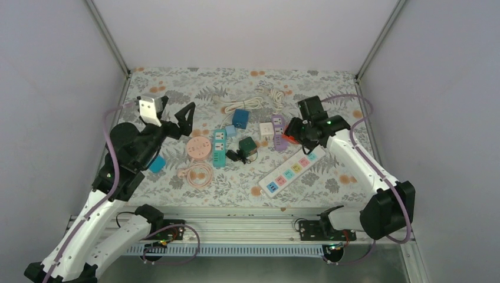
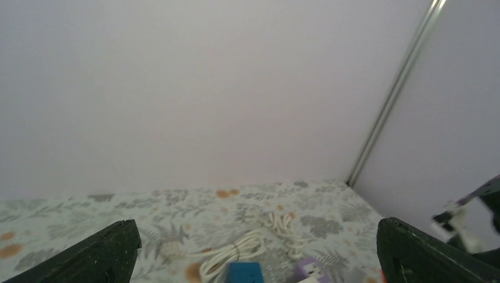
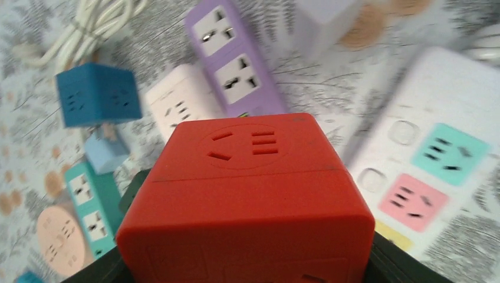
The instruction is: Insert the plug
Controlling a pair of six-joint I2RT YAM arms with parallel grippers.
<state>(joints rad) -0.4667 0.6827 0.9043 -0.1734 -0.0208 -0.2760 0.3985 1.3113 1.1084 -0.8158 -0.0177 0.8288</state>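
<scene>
My right gripper is shut on a red cube socket, which fills the right wrist view; in the top view only a red sliver of the cube shows. It hangs above the purple strip and beside the white power strip with coloured sockets. A small black plug lies by a dark green cube. My left gripper is open and empty, raised and pointing at the back wall.
On the mat lie a blue cube, a white cube, a teal strip, a pink round socket, a coiled pink cable and white cables. A blue block sits by the left arm.
</scene>
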